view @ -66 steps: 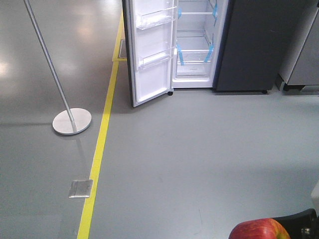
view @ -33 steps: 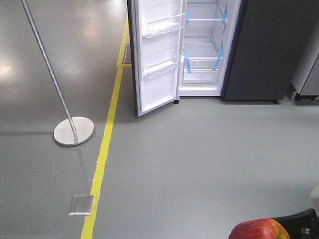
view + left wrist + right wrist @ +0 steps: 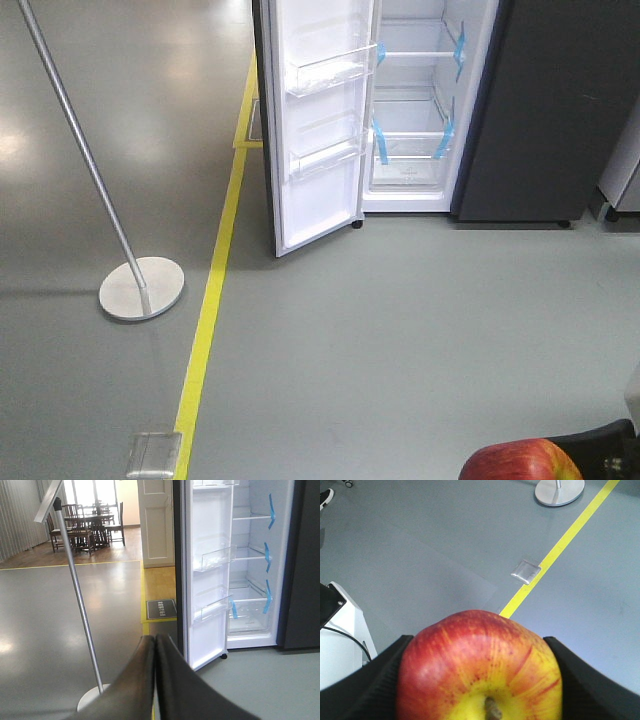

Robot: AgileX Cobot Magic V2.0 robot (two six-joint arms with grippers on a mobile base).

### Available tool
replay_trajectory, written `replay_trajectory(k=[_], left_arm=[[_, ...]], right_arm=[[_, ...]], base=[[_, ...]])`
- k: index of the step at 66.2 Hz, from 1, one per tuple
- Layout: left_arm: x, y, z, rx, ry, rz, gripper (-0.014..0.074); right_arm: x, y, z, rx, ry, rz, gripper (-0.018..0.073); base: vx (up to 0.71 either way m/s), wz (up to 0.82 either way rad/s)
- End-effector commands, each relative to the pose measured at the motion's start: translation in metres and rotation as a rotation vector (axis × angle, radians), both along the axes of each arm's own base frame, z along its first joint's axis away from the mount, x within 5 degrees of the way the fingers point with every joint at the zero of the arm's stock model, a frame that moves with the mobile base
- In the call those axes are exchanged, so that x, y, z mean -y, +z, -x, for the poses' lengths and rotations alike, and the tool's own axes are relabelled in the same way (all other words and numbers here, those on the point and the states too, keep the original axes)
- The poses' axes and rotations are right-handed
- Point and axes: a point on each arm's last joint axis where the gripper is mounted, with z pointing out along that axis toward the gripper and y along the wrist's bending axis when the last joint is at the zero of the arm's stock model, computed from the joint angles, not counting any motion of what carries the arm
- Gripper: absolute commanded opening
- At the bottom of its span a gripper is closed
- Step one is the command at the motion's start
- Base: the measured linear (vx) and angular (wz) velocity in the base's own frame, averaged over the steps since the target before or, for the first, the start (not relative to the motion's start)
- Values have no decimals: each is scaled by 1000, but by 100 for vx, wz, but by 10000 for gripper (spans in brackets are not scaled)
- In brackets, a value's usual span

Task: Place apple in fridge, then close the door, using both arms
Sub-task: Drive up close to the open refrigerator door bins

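My right gripper is shut on the red apple with its yellow stem patch; the black fingers press both sides. The apple and part of that gripper show at the bottom right of the front view. The dark grey fridge stands ahead across the floor, its white interior with shelves and blue tape exposed. Its narrow door hangs open to the left, white inside with clear bins. My left gripper is shut and empty, pointing toward the open door.
A silver pole on a round base stands left of a yellow floor line. A metal floor plate lies by that line. A grey cabinet stands right of the fridge. A white part of the robot base shows left of the apple.
The fridge and open door have grown nearer and lower in the front view, and the pole base and floor plate slid down and left. The apple stays held the same.
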Motion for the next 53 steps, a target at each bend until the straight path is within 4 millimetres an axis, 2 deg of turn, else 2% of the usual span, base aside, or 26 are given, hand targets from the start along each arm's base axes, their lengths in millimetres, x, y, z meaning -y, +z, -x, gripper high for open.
replay_trajectory(k=[1, 53], left_arm=[[0, 13, 2, 107, -8, 15, -6], [0, 13, 2, 107, -8, 15, -6]], right_arm=[[-2, 13, -3, 51, -19, -55, 204], [-2, 13, -3, 51, -19, -55, 204]], base=[[20, 0], [18, 0]])
